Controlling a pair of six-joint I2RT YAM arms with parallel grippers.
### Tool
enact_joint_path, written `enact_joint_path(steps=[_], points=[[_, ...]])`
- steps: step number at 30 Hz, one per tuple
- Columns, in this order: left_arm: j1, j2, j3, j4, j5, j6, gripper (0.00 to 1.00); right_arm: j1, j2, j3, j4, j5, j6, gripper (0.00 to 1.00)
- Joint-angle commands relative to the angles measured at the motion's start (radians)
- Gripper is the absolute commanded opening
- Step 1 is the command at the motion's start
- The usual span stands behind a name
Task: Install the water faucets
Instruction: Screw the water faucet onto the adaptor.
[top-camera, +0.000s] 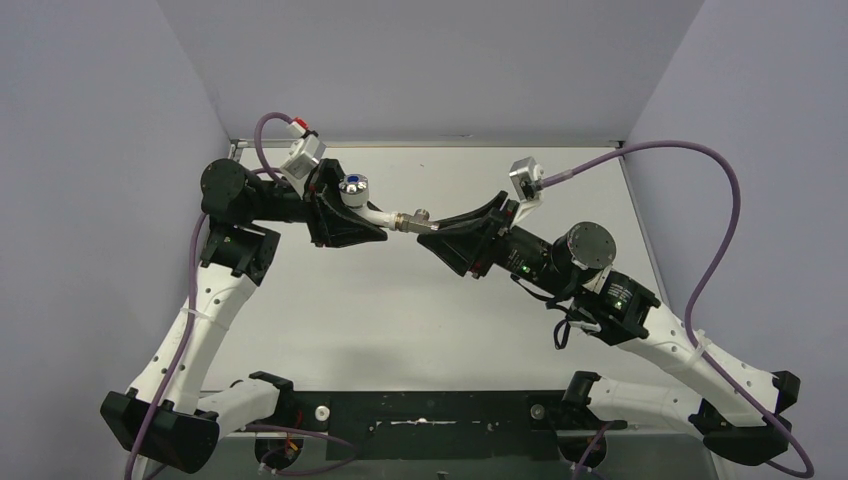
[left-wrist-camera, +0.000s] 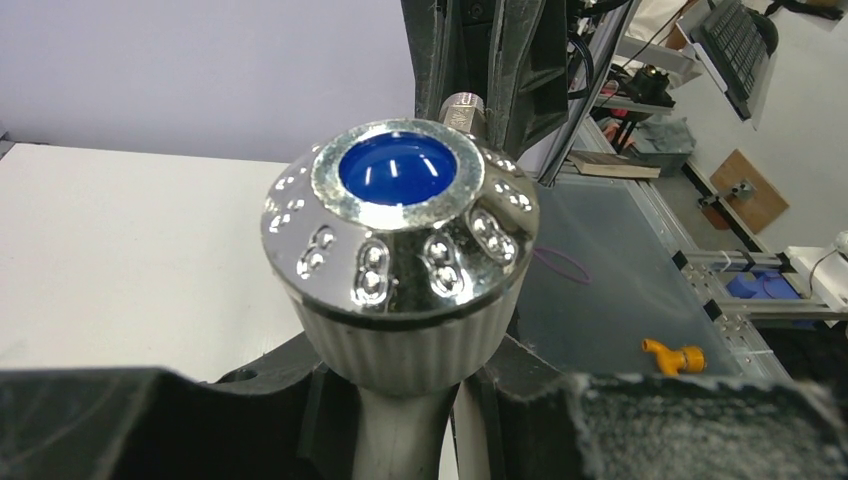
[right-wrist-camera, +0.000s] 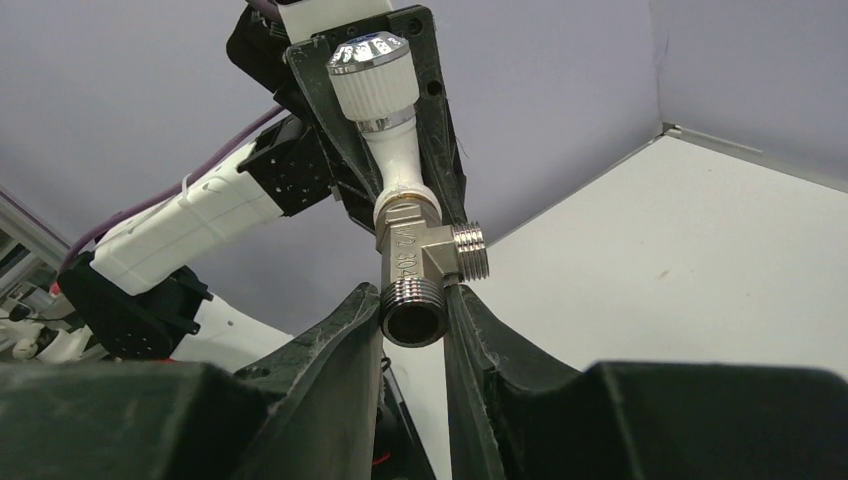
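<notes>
The water faucet is held in mid-air between both arms. Its chrome knob (top-camera: 352, 186) with a blue dot (left-wrist-camera: 398, 167) fills the left wrist view. The white tap body (right-wrist-camera: 393, 160) runs from the knob into a grey metal threaded fitting (right-wrist-camera: 425, 258) shaped like a tee. My left gripper (top-camera: 362, 212) is shut on the white stem (left-wrist-camera: 395, 430) just under the knob. From the opposite side, my right gripper (right-wrist-camera: 415, 305) is shut on the fitting's open threaded end (top-camera: 412, 220). Tap body and fitting are joined in one line above the white table (top-camera: 400, 310).
Grey walls (top-camera: 420, 60) close in the table at the back and sides. Purple cables (top-camera: 720, 230) loop over the right side. A small yellow part (left-wrist-camera: 672, 355) lies below, beyond the table's edge, among shelves and clutter (left-wrist-camera: 640, 110).
</notes>
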Motion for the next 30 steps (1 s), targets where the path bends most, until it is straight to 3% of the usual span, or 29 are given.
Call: enact_joint_path(steps=[1, 8, 16, 24, 30], points=[[-0.006, -0.005, 0.052, 0.035, -0.062, 0.029, 0.0, 0.008, 0.007, 0.007, 0.065, -0.038, 0.095, 0.11], [-0.005, -0.01, 0.049, 0.014, -0.07, 0.052, 0.0, 0.008, -0.057, -0.051, 0.146, 0.011, 0.087, 0.43], [-0.002, -0.023, 0.04, -0.007, -0.081, 0.069, 0.0, 0.008, -0.125, -0.064, 0.125, 0.041, -0.047, 0.57], [-0.002, -0.033, 0.029, -0.012, -0.08, 0.055, 0.0, 0.008, -0.187, 0.03, -0.086, 0.058, -0.576, 0.59], [-0.002, -0.025, 0.025, 0.008, -0.058, 0.018, 0.0, 0.008, -0.166, 0.075, -0.15, -0.067, -0.925, 0.59]])
